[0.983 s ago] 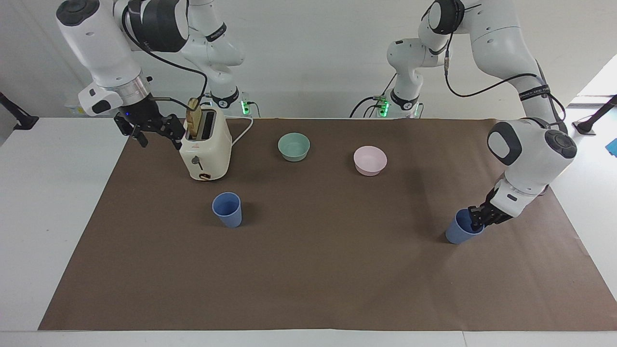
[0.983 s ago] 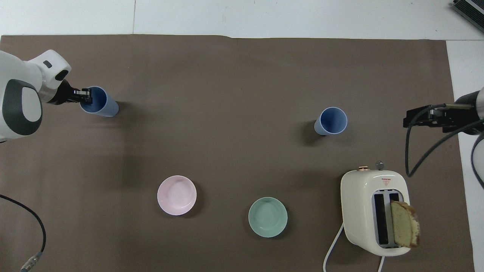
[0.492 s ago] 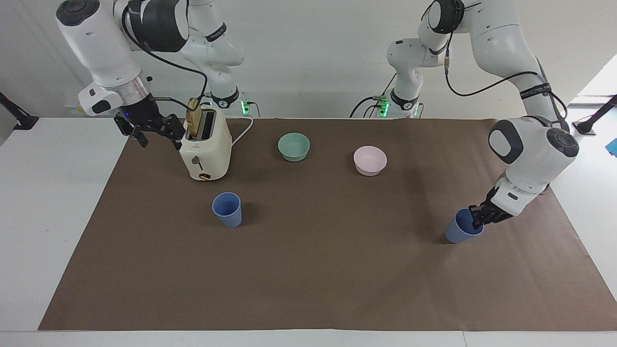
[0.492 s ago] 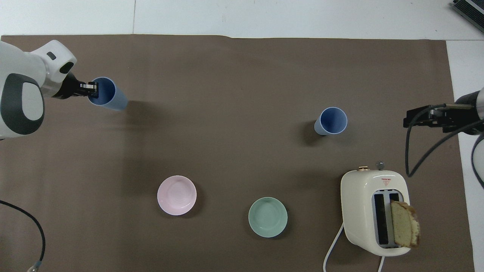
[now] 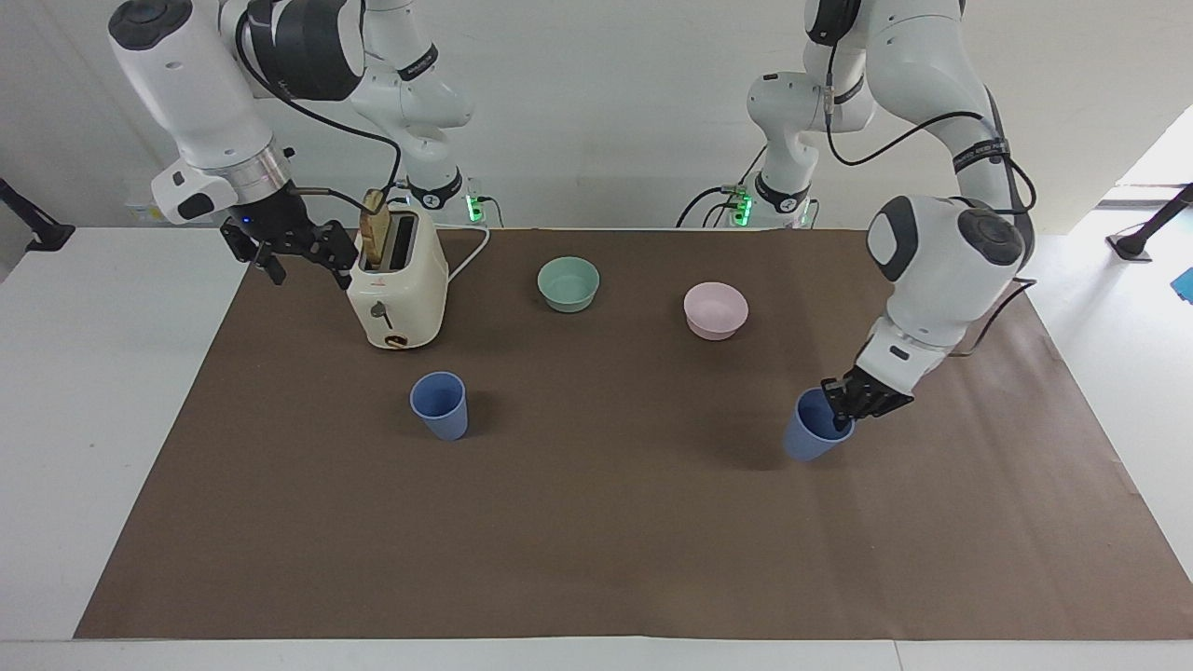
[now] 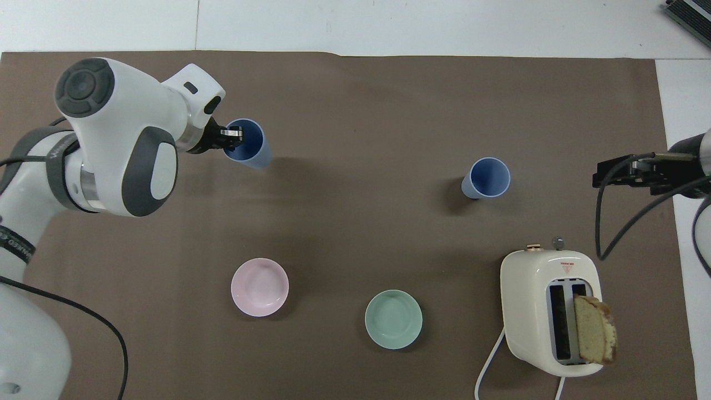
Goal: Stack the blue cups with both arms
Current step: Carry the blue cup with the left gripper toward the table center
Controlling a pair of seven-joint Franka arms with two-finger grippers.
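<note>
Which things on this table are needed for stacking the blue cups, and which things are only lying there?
Needed:
- held blue cup, tilted, pinched at its rim by the left gripper
- standing blue cup, near the toaster
- right gripper, open, waiting beside the toaster

Only lying there:
- toaster with bread slice
- green bowl
- pink bowl

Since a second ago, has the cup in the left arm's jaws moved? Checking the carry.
Yes. The held blue cup has travelled toward the standing blue cup, now nearer the pink bowl.

Right arm (image 6: 691,161) cut off at overhead edge; left hand's (image 5: 843,410) inner finger inside cup (image 5: 813,431).
</note>
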